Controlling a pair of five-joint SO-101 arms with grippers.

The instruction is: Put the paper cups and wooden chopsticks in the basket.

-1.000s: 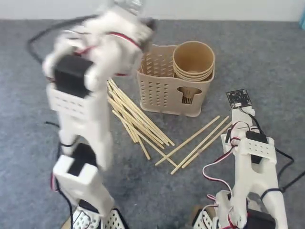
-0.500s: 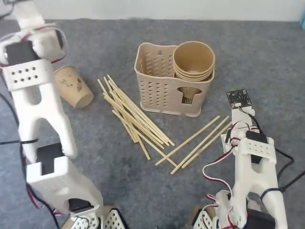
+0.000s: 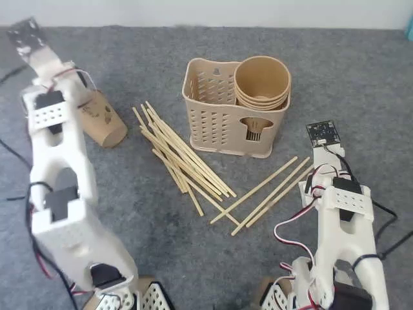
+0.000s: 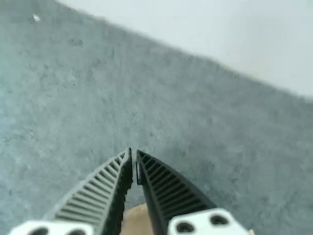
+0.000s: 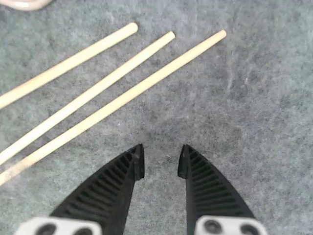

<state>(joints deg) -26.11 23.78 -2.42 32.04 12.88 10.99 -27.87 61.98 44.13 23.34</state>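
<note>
A tan slotted basket (image 3: pixel 216 119) stands at the table's middle, with a stack of paper cups (image 3: pixel 262 81) in its right compartment. One more paper cup (image 3: pixel 106 124) lies on its side at the left, partly under the left arm (image 3: pixel 55 135). A heap of wooden chopsticks (image 3: pixel 177 155) lies between that cup and the basket. Three chopsticks (image 3: pixel 271 188) lie apart toward the right, and they appear again as chopsticks (image 5: pixel 102 88) just beyond my right gripper (image 5: pixel 160 164), which is open and empty. My left gripper (image 4: pixel 133 155) is shut above the carpet, with a sliver of tan cup (image 4: pixel 134 221) behind its fingers.
Grey carpet (image 3: pixel 348 71) covers the table, and a pale wall strip runs along the far edge. The right arm (image 3: pixel 345 219) stands at the near right with its cables. Open carpet lies right of the basket and in front of the chopsticks.
The left arm swung from above the basket out to the far left, uncovering the lying cup, then came down beside it. The right arm has kept still.
</note>
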